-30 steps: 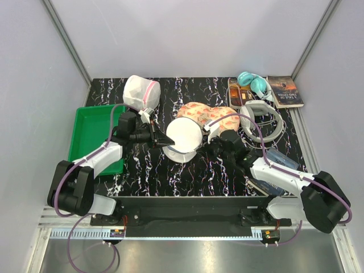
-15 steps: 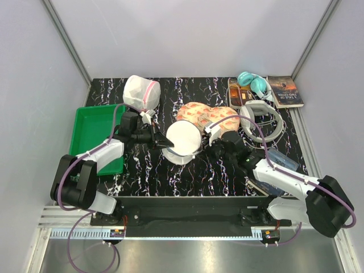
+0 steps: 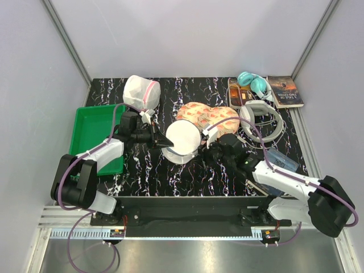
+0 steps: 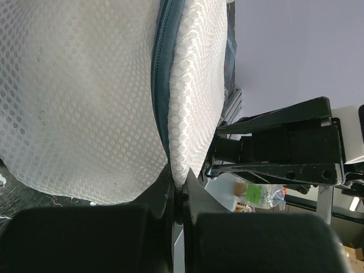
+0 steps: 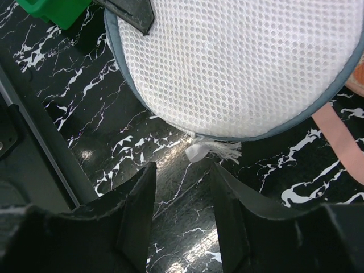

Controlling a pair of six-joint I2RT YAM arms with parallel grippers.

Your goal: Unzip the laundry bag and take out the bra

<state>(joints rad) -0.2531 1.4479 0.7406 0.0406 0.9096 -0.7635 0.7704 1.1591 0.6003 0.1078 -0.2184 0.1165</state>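
Right gripper (image 5: 183,173), nearest the bases, hangs with jaws apart just short of the laundry bag (image 5: 239,68). It is lined up on a white tab (image 5: 211,151) at the rim, probably the zip pull. Left gripper (image 4: 179,187) is clamped on the rim beside the grey zip band (image 4: 160,74), apparently bracing the tilted bag. Bra is visible, on the table just beyond the bag. Both arms reach inward, forearms low, meeting mid-table.

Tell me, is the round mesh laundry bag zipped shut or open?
Shut, where visible: the grey zip band on the laundry bag runs unbroken, with no gap. Its far side is hidden.
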